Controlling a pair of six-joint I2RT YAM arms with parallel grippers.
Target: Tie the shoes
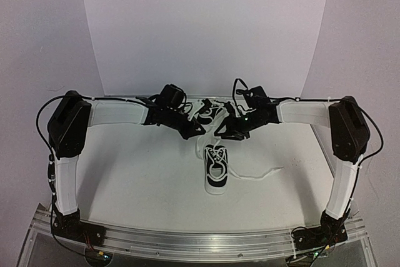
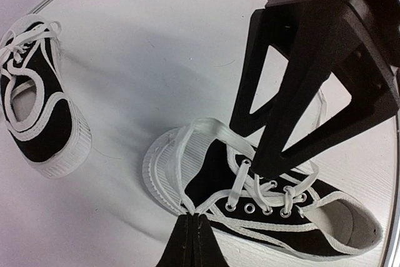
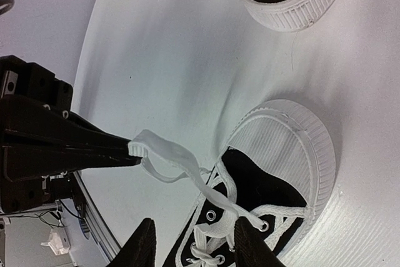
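My left gripper (image 2: pixel 190 220) is clamped on a lace loop (image 3: pixel 164 156), its fingers pressed together at the toe end of the lacing. My right gripper (image 3: pixel 194 226) hangs over the same spot with its fingers apart, holding nothing. Both sit over the near shoe, which stands upright on the table (image 1: pixel 137 173). It rests closer to my bases, with a loose lace (image 1: pixel 267 172) trailing off to its right. I judge it is the one being worked on.

As I read it, the step in hand is building the knot on the near shoe. One strand is already held as a loop, and the other needs taking.

To do it well, my left should hold its pinch firm and keep the loop raised clear of the toe cap, so the flat lace does not sag back. My right should come down just beside the eyelets (image 2: pixel 250 207) and close on one free strand only, not on the crossed lacing beneath. I would pinch across the flat face of the lace, since it looks twisted near my left fingertips. Any pull should be gentle, because this shoe looks light enough to slide or tip.
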